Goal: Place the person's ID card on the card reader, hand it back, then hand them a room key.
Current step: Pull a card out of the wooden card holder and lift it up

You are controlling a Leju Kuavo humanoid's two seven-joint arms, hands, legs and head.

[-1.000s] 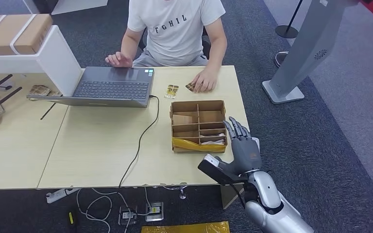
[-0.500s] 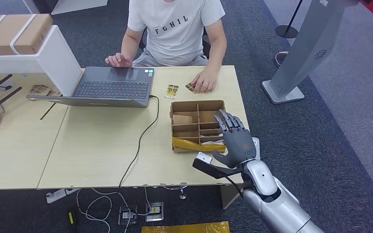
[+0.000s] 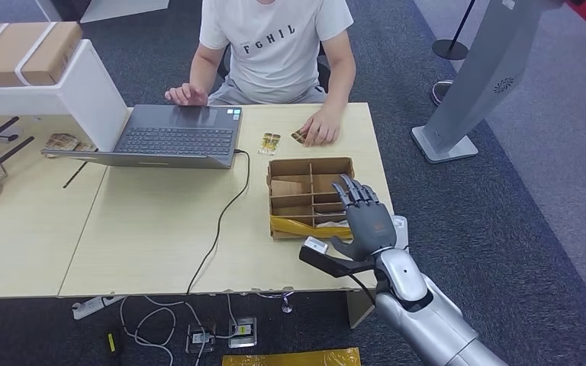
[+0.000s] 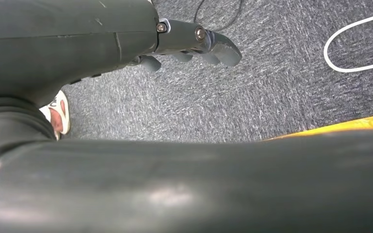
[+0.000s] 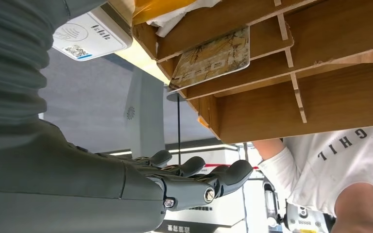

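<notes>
One card, brown-patterned and standing on edge in the divided cardboard tray [image 3: 310,164] on the desk [image 3: 160,229], sits at eleven o'clock from my empty, spread-fingered right hand [image 3: 365,221], its room key [image 5: 212,58] long axis crosswise.

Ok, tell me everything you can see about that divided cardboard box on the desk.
The cardboard box is a shallow brown open-top tray, split by thin dividers into several compartments. It sits flat on the pale wooden desk near its right end, in front of the seated person. A yellow strip lies along its near side. The right wrist view shows a patterned card in one compartment. The right hand hovers over its near right corner.
</notes>
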